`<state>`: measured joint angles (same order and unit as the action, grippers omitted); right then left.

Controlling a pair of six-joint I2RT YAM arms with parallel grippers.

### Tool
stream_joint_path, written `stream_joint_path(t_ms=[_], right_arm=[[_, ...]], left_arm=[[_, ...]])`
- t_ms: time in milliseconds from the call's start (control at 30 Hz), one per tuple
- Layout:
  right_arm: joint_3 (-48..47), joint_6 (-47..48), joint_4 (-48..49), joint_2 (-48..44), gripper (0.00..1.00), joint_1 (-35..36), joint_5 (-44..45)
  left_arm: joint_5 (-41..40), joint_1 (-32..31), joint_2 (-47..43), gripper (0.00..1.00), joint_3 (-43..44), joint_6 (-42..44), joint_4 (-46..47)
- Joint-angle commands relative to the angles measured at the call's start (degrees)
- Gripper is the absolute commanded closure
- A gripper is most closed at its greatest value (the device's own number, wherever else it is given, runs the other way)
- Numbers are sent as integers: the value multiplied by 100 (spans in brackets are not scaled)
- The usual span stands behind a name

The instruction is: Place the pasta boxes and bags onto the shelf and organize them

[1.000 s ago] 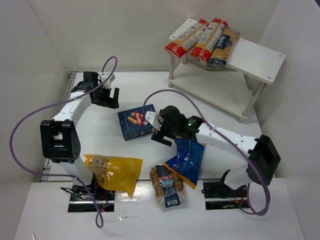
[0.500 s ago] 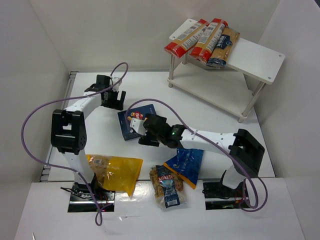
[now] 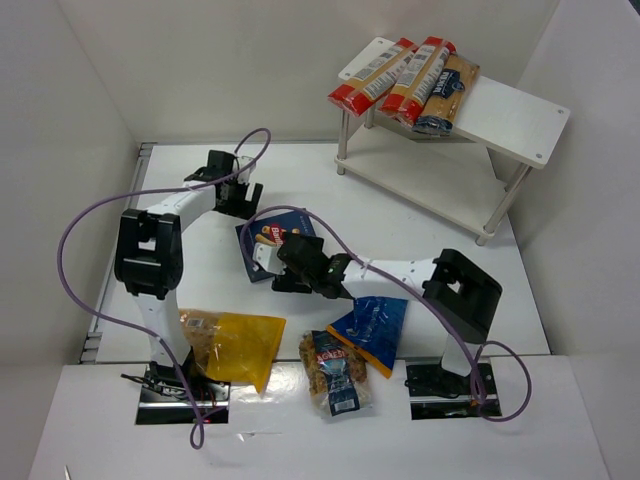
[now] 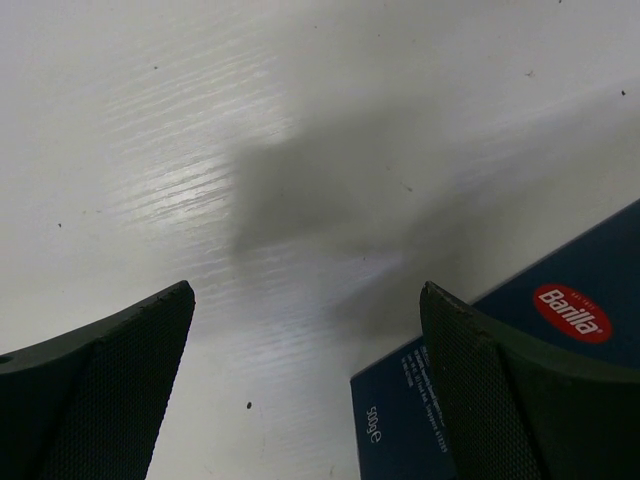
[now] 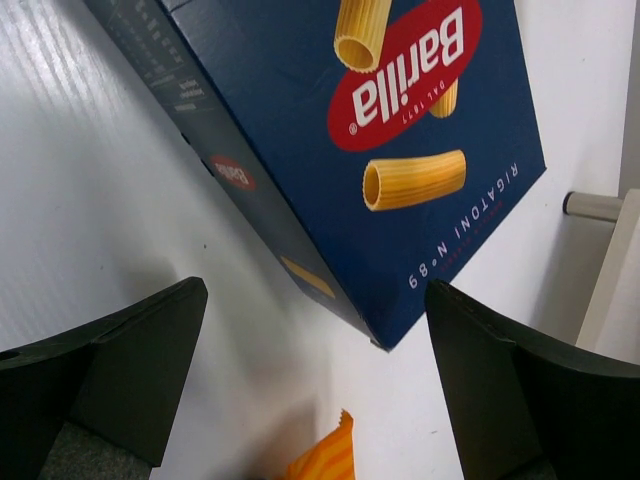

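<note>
Left gripper (image 3: 238, 198): jaws apart, holding nothing. It hangs over bare bench (image 3: 200, 270), at 11 o'clock of the Barilla rigatoni box (image 3: 264, 238); in its wrist view one box corner lies just beside the right-hand finger.

Yellow bag (image 3: 235, 345): flat at the near edge, at 7 o'clock of the box.

Box: flat, face up, mid-bench, not yet on the shelf. Judged stiff, light, with smooth printed faces that may slip. Best taken across its two long side panels, which sit low against the bench.

Right gripper (image 5: 310, 300): jaws apart, nothing clamped, over the box's near corner.

Clear bag with dark label (image 3: 335, 372) and blue bag with orange top (image 3: 375, 325): at 5 o'clock of the box, touching. Judged soft, with shifting contents; hold mid-body.

Shelf (image 3: 510, 115): at 1 o'clock, well apart from the box. Long spaghetti packs (image 3: 385, 75) occupy the left of its top board.
</note>
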<state>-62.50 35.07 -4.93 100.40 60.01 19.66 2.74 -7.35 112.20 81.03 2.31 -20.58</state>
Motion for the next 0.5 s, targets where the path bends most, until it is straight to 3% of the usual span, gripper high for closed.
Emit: stream_joint_path(t_ms=[0,233,333,467], right_arm=[[-263,88,703,190,2,55,161],[-395,158,1082,437,3,3,521],[-544,97,1012,437,8,-50,521],[-710,97,897,437,25,-51,573]], left_arm=[[147,-91,144,1,193,-72,1],[148,-196,197,1,193,-20,-60],[148,-249,197,1,193,33,-60],[148,-302,197,1,141,85,-175]])
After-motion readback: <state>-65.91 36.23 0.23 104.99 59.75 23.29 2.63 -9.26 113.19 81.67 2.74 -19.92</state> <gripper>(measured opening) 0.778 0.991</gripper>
